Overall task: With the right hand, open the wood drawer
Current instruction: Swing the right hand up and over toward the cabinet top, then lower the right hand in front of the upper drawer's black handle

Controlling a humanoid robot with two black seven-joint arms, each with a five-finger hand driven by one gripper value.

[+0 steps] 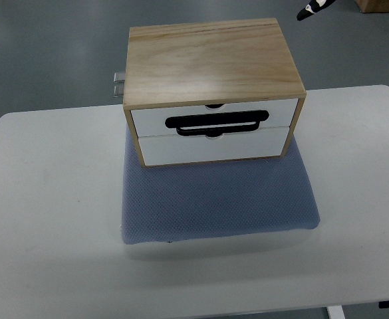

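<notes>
Item: wood drawer unit (pixel 214 73), two white fronts closed, black handle (pixel 217 122) across them, standing on blue mat (pixel 217 199) on white table (pixel 41 199). My hands: only a fingertip in view, state untellable. Step: unstarted. Next: my right hand must reach the handle.

The wood drawer box (pixel 214 63) sits upright on a blue mat (pixel 217 199), its two white drawer fronts facing the camera. Both drawers look shut, flush with the frame. A black handle (pixel 217 123) spans the seam between them.
</notes>
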